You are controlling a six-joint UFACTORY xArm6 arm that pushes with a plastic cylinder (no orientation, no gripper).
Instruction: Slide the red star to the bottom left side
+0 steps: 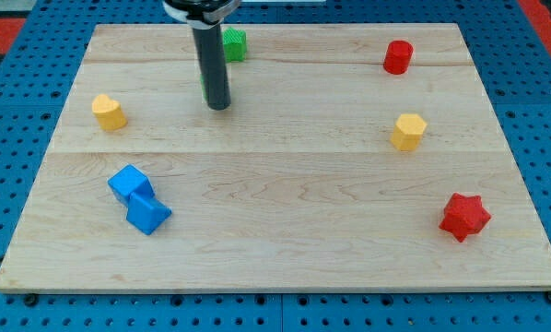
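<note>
Blue pegboard surrounds our wooden table (285,175). We carry no hand, only a rod holding nothing; our tip (218,106) rests near the view's top, just beside a green block (234,43). Our red star (464,217) lies at the view's bottom right, well apart from the tip.

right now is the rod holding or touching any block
Nothing is held. My tip rests on bare board just below the green block, far from the red star.

Red star (464,217), pale wooden board (285,184)
</note>
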